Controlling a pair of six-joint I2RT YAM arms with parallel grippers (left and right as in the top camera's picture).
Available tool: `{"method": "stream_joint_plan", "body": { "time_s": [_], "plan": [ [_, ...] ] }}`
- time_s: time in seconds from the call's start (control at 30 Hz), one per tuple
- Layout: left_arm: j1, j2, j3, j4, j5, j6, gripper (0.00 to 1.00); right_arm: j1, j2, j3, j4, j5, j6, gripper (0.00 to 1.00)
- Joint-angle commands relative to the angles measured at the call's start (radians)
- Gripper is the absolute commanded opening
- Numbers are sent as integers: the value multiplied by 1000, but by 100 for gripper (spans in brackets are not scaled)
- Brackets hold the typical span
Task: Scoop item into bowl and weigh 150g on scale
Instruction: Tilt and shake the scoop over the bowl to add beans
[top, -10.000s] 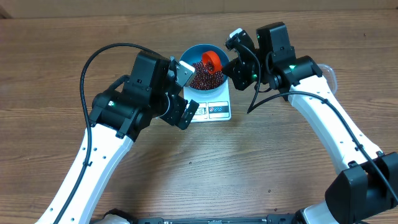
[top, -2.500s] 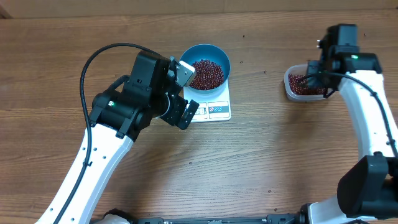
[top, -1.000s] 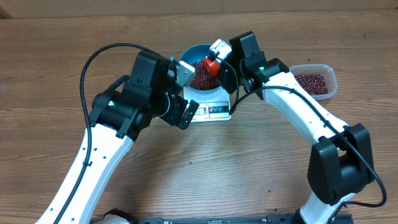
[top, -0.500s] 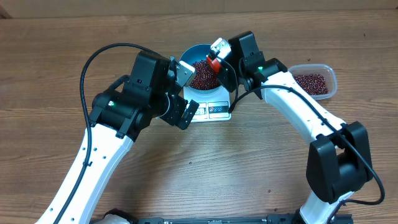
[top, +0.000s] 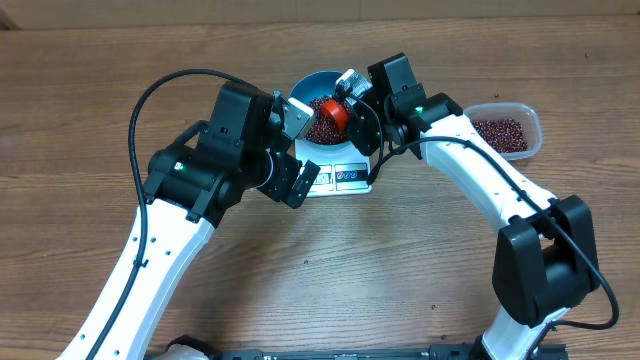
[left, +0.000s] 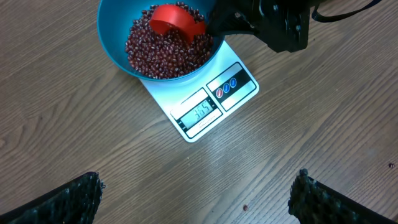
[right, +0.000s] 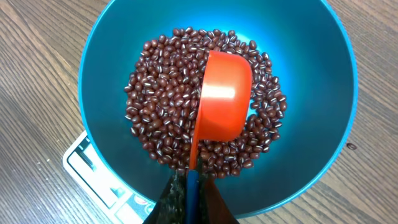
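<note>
1. Beans (right: 163, 134) are lying heaped in the bowl (right: 102, 59) on the scale (left: 244, 94), far centre.
2. Right gripper (right: 189, 193) is clamping the inverted scoop (right: 222, 102) there, dumping; left gripper (left: 199, 199) is gaping empty.
3. Next is probably checking the display (left: 200, 112).

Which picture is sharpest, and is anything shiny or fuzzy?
Right wrist view: sharpest, each of the beans stands out; soft shine on the red scoop, lighter patches on the blue bowl wall. Left wrist view: the scale numbers look fuzzy; the left claw is just dark blurry tips in the bottom corners. Overhead view: even light, beans too tiny to tell apart.
</note>
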Motion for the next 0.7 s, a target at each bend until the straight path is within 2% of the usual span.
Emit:
{"method": "stream_joint_plan", "body": {
  "time_s": [0.0, 0.1, 0.23, 0.47, 0.67],
  "plan": [
    [-1, 3, 7, 1, 0, -10, 100, 5, -17, 15, 2, -26, 62, 4],
    [-1, 3, 7, 1, 0, -10, 100, -2, -23, 15, 11, -27, 116, 4],
    [-1, 3, 7, 1, 0, -10, 100, -26, -26, 15, 13, -152, 124, 4],
    [-1, 3, 7, 1, 0, -10, 99, -92, -35, 15, 30, -239, 247, 4],
    [-1, 3, 7, 1, 0, -10, 100, -126, -103, 15, 34, -290, 249, 4]
  ]
}}
